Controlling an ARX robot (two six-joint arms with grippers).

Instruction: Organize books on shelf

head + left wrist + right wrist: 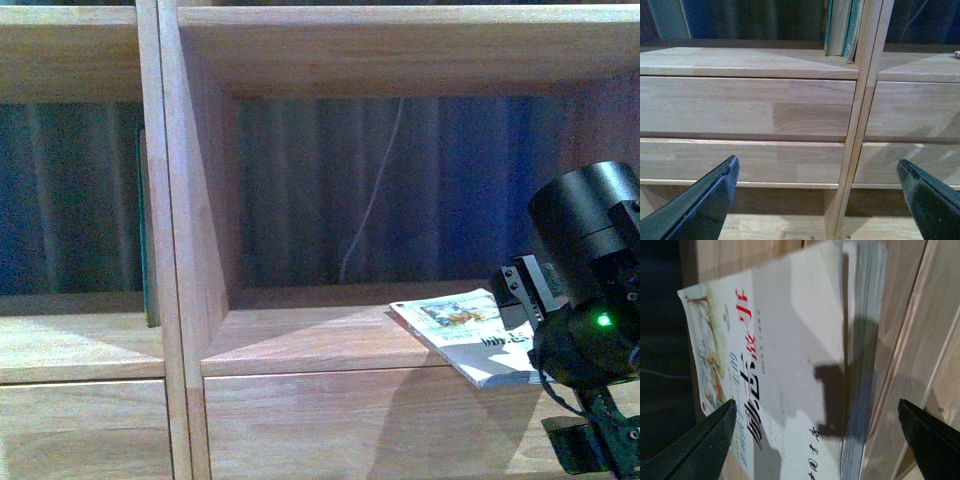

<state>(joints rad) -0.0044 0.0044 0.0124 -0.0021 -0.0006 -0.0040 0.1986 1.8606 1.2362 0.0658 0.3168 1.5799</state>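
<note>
Where the floor of the right-hand cubby of the shelf (300,350) meets its front edge, the pale paperback (465,335) is seen lying flat, cover up, with its near corner reaching past that edge above a drawer front. The right arm (590,290) is placed just beside the paperback's outer end. In the right wrist view the right gripper (816,402) is shown released, its two dark fingers spread wide to either side of the paperback, whose black-and-red title can be made out; no contact with the cover is seen. A slim dark-green book (147,240) is stood upright in the left cubby, against the divider (170,200). The left gripper (816,161) is likewise spread and empty, faced toward the plain drawer fronts (740,107) below that cubby.
</note>
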